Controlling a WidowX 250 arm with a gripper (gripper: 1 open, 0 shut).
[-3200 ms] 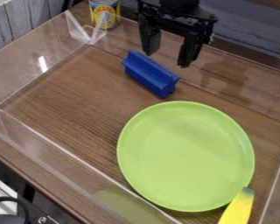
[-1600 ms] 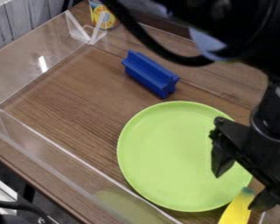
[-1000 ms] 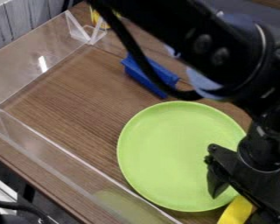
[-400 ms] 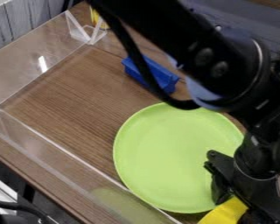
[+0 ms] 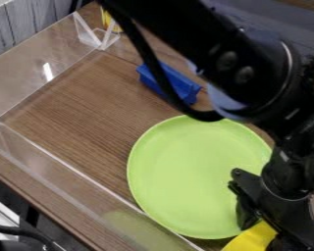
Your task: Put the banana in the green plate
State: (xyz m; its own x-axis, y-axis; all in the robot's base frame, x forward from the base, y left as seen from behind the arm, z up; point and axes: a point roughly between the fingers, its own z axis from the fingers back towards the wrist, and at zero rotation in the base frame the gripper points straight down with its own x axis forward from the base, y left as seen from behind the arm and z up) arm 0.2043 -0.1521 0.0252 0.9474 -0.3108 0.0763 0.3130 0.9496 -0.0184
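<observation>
The banana [image 5: 251, 239], small and bright yellow, lies at the bottom right edge of the view, just off the near right rim of the green plate [image 5: 192, 176]. My gripper [image 5: 262, 227] points straight down over it, its black fingers [image 5: 242, 201] closed in on the banana's upper end. Only the banana's lower part shows below the fingers. The large lime-green plate lies flat on the wooden tabletop with nothing on it. The bulky black arm hides the plate's right rim.
A blue rectangular block [image 5: 164, 78] lies behind the plate, partly hidden by the arm. Clear plastic walls [image 5: 42, 71] fence the wooden surface on the left and front. Bare wood [image 5: 81, 118] stretches left of the plate.
The arm came from the back down to the front right corner. Over the last second the jaws closed on the banana, and the plate shifted slightly to the left.
</observation>
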